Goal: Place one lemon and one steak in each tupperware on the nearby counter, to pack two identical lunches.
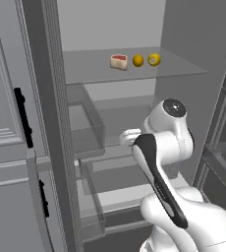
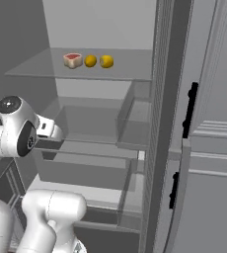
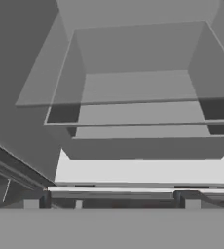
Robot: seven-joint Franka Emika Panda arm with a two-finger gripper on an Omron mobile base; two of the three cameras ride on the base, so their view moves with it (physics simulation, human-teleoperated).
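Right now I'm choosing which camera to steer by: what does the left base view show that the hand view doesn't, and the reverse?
Left base view: a steak, an orange and a lemon in a row on the upper glass shelf, plus the arm below them. Hand view: a look down into a clear drawer bin with a white ledge beneath it. Both: the open fridge's clear bins and grey walls.

Kitchen, open fridge [image 1: 110,103] w/ shelves, drawers

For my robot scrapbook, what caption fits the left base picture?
White robot arm inside an open fridge, below a shelf holding one steak, one orange and one lemon.
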